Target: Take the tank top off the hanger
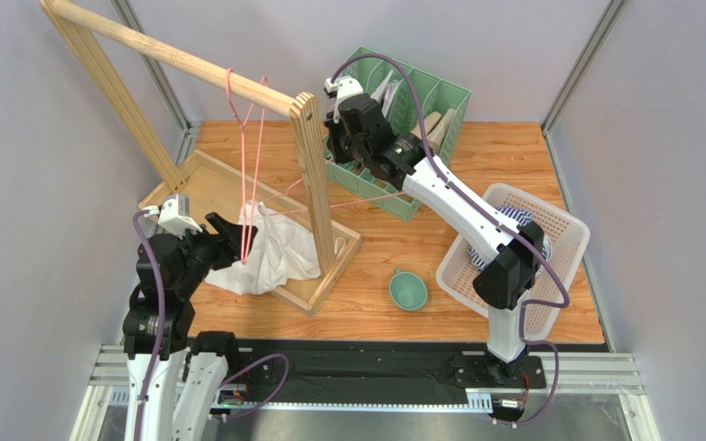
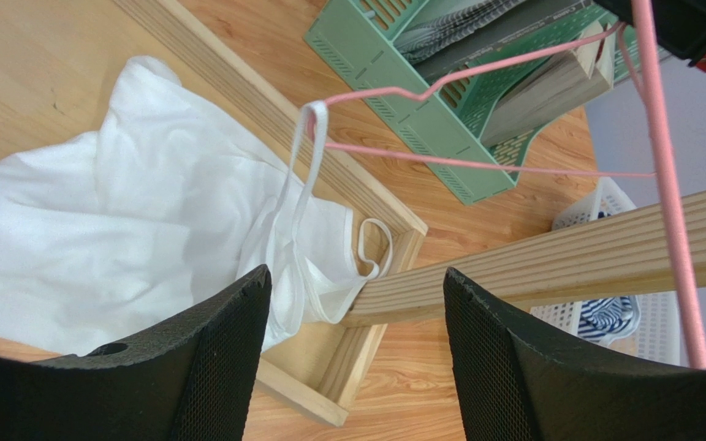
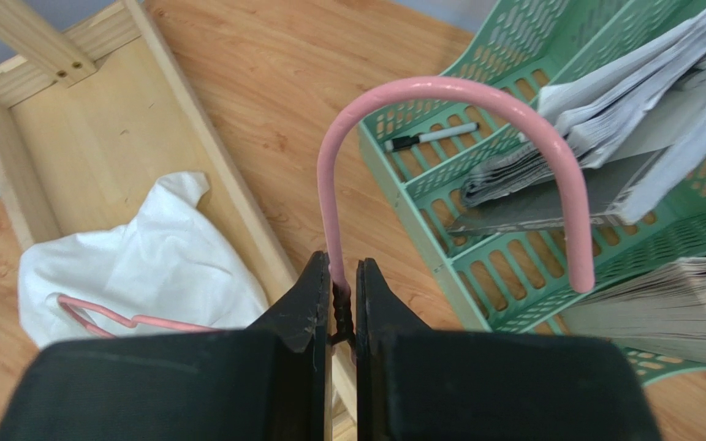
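The white tank top (image 1: 274,257) lies crumpled in the base of the wooden rack (image 1: 313,175). In the left wrist view, one strap (image 2: 306,165) is looped over the end of a pink hanger (image 2: 476,165). My right gripper (image 3: 336,280) is shut on that hanger's neck, just below its hook (image 3: 449,92). In the top view it (image 1: 336,138) sits beside the rack's post. My left gripper (image 2: 357,303) is open and empty. It hovers just left of the tank top (image 2: 99,220) in the top view (image 1: 228,237).
A second pink hanger (image 1: 237,101) hangs from the rack's bar, and its rod (image 2: 665,184) passes close to my left fingers. A green file tray (image 1: 421,110) stands at the back. A white basket (image 1: 550,276) holds striped cloth. A teal bowl (image 1: 408,289) sits in front.
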`<state>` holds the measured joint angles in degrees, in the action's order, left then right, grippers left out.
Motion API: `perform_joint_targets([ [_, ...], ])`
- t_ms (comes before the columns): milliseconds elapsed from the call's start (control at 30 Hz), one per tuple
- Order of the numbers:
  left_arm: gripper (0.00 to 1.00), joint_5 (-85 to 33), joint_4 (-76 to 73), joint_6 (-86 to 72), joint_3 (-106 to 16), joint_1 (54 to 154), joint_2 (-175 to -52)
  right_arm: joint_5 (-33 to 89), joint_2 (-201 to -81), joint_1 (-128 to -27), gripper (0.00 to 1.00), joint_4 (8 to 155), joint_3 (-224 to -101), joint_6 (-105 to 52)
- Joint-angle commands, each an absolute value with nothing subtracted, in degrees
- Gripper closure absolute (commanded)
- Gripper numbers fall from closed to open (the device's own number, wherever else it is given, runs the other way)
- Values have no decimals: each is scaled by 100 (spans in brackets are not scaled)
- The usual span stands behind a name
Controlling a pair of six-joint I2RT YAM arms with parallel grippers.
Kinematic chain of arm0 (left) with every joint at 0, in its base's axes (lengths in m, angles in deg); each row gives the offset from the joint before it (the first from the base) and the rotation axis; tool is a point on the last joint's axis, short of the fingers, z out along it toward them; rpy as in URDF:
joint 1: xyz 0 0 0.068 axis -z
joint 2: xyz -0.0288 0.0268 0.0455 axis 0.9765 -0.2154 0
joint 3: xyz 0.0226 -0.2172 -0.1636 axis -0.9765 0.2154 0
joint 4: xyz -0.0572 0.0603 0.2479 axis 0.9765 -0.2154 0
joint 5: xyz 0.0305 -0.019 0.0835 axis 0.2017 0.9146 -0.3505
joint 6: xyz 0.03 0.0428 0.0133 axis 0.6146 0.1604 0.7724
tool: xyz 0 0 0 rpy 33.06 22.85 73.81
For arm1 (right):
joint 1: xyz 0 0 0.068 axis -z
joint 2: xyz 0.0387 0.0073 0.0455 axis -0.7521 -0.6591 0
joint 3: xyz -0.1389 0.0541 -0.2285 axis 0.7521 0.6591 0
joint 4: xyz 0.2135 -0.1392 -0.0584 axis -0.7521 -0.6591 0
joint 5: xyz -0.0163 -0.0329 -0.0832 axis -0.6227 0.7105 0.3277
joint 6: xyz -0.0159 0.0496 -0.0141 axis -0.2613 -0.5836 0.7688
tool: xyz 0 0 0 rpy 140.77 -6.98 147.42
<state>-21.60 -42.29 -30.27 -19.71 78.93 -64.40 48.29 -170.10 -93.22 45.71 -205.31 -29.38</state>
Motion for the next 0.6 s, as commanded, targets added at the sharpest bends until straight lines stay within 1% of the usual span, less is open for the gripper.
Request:
perform_joint_targets([
  [0,27,-2188,-4150,-3158,-1839,7897,-6484,5556,-16753,-9421,100,4445,-20918,-2184],
  [133,27,-1829,-3834,-3333,-1593,7897,-6598,5243,-16761,-9447,100,4331,-20918,-2015],
  [267,35,-1187,-3316,-3474,-1338,7897,-7211,5206,-16762,-9438,100,4234,-20918,-2006],
  [367,36,-800,-2991,-3501,-1268,7897,-7433,5153,-16700,-9430,100,4207,-20769,-1849],
  [400,36,-755,-2928,-3484,-1259,7888,-7433,5083,-16674,-9386,100,4190,-20682,-1848],
  [500,26,-799,-2761,-3264,-1233,7888,-7477,4610,-16647,-9272,100,3980,-20663,-1883],
  [567,25,-598,-2699,-2993,-1319,7879,-7748,4144,-16691,-9210,100,3787,-20777,-1909],
])
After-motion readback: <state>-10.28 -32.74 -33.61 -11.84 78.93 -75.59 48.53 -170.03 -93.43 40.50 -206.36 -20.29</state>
